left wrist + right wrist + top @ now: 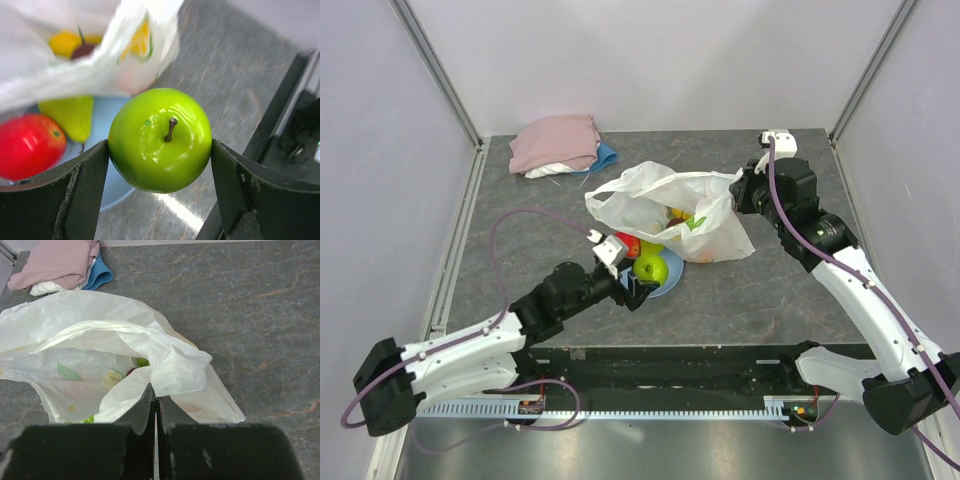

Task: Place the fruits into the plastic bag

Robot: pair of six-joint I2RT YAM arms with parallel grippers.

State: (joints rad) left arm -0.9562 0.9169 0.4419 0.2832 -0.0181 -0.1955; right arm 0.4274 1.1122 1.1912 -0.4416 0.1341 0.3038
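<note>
Two hands are noted over the bench [520,230]. The left hand [159,150] is seen gripping the green apple [160,135]: its dark fingers [85,190] are pressed against the fruit's two sides, stem uppermost. The apple is held over the near rim of the light-blue plate [112,185], which is placed near the middle of the bench, with its far part covered by the bag. A red apple [27,145] and a yellow-green pear [70,115] are recorded on that plate, side by side and just beside the bag's edge.

The plastic bag [90,325] is found about the middle of the bench, toward the far edge, crumpled, with its mouth spread open. Inside it a yellow fruit [65,42] and a small dark fruit [84,49] are visible through the opening; other contents are blurred by the plastic and cannot be identified.

The right hand [154,390] is fully closed, and a fold of the bag's rim is pinched between its fingertips on the side nearer the right edge of the bench.

A folded pink cloth [555,143] is noted near the far left corner, laid over a blue cloth [100,275], well apart from the bag.
</note>
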